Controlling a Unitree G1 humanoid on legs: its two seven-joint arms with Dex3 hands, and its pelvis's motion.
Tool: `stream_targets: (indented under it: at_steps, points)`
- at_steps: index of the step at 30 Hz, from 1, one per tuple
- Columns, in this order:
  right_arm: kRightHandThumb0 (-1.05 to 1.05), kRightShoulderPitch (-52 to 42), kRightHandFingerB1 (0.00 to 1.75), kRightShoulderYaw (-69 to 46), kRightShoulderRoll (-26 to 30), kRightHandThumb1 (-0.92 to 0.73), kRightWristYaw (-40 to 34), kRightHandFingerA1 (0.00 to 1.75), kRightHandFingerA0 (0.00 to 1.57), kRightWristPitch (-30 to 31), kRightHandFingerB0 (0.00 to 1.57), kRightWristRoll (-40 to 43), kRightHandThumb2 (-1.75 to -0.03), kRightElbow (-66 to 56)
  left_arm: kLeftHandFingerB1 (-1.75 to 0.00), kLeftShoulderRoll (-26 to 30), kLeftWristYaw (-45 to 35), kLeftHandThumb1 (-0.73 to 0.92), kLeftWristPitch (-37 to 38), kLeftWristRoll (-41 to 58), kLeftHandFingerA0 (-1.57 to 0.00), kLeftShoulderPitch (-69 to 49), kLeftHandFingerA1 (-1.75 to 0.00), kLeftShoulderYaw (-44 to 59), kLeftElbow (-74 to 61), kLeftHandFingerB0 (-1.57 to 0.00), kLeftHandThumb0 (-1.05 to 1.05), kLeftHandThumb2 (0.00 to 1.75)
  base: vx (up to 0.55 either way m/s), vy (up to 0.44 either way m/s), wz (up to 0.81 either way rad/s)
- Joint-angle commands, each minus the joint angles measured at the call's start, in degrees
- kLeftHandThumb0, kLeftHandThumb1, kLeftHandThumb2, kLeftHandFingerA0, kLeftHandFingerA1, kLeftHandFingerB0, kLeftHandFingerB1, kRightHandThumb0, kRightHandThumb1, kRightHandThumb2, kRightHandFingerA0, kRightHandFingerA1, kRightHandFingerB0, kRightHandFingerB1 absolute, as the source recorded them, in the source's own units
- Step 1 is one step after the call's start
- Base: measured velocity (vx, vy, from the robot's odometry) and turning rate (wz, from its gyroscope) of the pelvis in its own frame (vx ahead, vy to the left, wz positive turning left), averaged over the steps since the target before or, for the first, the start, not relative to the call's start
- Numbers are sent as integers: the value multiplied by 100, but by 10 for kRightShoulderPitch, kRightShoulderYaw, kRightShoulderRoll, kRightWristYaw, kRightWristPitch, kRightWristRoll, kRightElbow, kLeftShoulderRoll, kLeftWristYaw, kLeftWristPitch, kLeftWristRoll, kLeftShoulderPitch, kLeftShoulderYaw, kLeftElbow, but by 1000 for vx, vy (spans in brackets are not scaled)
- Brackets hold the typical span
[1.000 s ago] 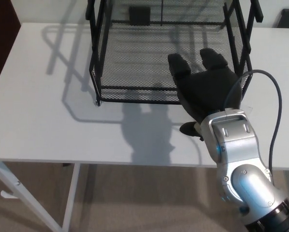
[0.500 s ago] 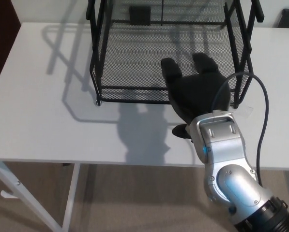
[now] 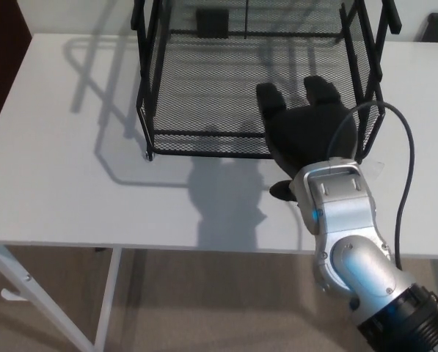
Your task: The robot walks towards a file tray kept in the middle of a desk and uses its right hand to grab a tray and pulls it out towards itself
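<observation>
the right hand (image 3: pixel 307 136) is seen over the front right part of the file tray (image 3: pixel 204 88), its two thick fingers (image 3: pixel 271 99) spread apart and held above the front rim and the black mesh floor. the thumb shows below the palm, over the white desk (image 3: pixel 72 183) just in front of the rim. nothing is clasped between fingers and thumb, so the hand is read as open and hovering over the tray rather than gripping it.

compared with half a second ago, the hand is shifted slightly to the picture's right and a little farther from the front rim's middle, back near where it was a second ago. the silver forearm (image 3: pixel 347 235) is set more upright in the picture, and its grey cable (image 3: pixel 403 183) is looped closer to the tray's right post.

the tray is placed at the far middle of the desk, its position unchanged across the frames. the hand's shadow (image 3: pixel 226 198) is cast on the desk before the tray.
</observation>
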State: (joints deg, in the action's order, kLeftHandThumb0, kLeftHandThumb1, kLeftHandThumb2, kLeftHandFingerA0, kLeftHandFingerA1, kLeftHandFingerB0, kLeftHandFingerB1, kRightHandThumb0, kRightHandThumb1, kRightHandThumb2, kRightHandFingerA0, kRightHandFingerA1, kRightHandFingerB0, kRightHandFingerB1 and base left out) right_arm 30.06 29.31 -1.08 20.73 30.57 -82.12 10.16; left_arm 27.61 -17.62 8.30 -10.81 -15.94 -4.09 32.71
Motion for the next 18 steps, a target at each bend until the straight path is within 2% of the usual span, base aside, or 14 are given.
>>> stream_targets:
  at_steps: [1,13,16,18]
  points:
    - [-77,10,0,6,12,-48,-15,0,0,4,0,11,-79,11,-62,11,3,37,-3,-7,-74,1,-67,-1,8,-41,-47,54,0,0,0]
    - [-75,-20,1,28,10,-49,-65,2,0,-3,0,45,-79,38,-63,12,5,37,-3,-16,-75,3,-68,-5,0,-41,-49,55,0,0,0]
    - [-64,-26,12,32,15,-47,-84,12,0,-4,0,51,-80,48,-64,12,1,37,-5,-12,-75,8,-67,-4,5,-41,-50,55,0,0,0]
    - [-67,-29,7,35,18,-46,-82,7,0,-4,0,54,-78,49,-63,13,0,37,0,-11,-76,7,-67,-3,4,-40,-49,54,0,0,0]
